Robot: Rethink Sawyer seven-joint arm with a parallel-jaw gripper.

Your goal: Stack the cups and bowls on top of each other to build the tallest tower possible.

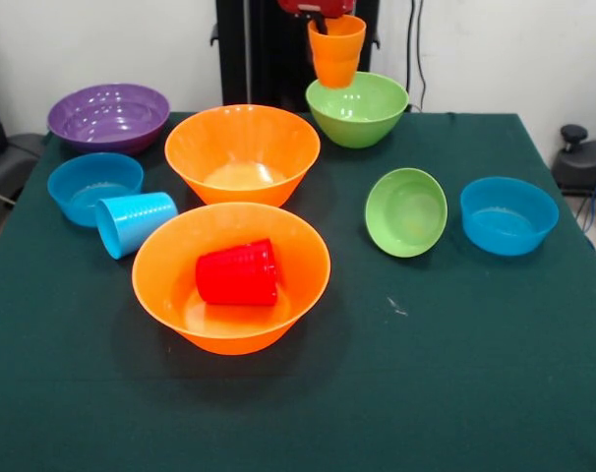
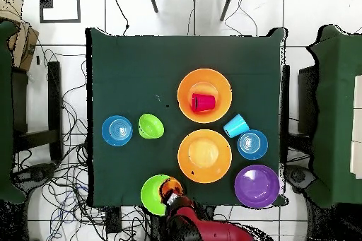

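Across the green-covered worktop (image 1: pixel 495 393) in the front view I count seven bowls and three cups. Two large orange bowls sit near the middle, one (image 1: pixel 242 152) behind the other (image 1: pixel 230 277). A red cup (image 1: pixel 238 272) lies on its side in the nearer one, long axis level, mouth toward the picture's right. A light blue cup (image 1: pixel 134 222) also lies on its side just left of that bowl, long axis level, mouth facing the picture's left. A small blue bowl (image 1: pixel 94 187) sits behind it, and a purple bowl (image 1: pixel 108 116) at the far left corner. To the right, a small green bowl (image 1: pixel 406 211) is tipped up on its edge beside a second small blue bowl (image 1: pixel 508 214). A large green bowl (image 1: pixel 357 108) stands at the far edge. Above it the tool (image 1: pixel 319 18) holds an orange cup (image 1: pixel 336 50) upright, mouth up, clear of the bowl.

From overhead the count is the same, and no bowl is stacked on another. The orange cup (image 2: pixel 168 188) hangs at the large green bowl's (image 2: pixel 153 194) rim, under the red arm (image 2: pixel 212 231).
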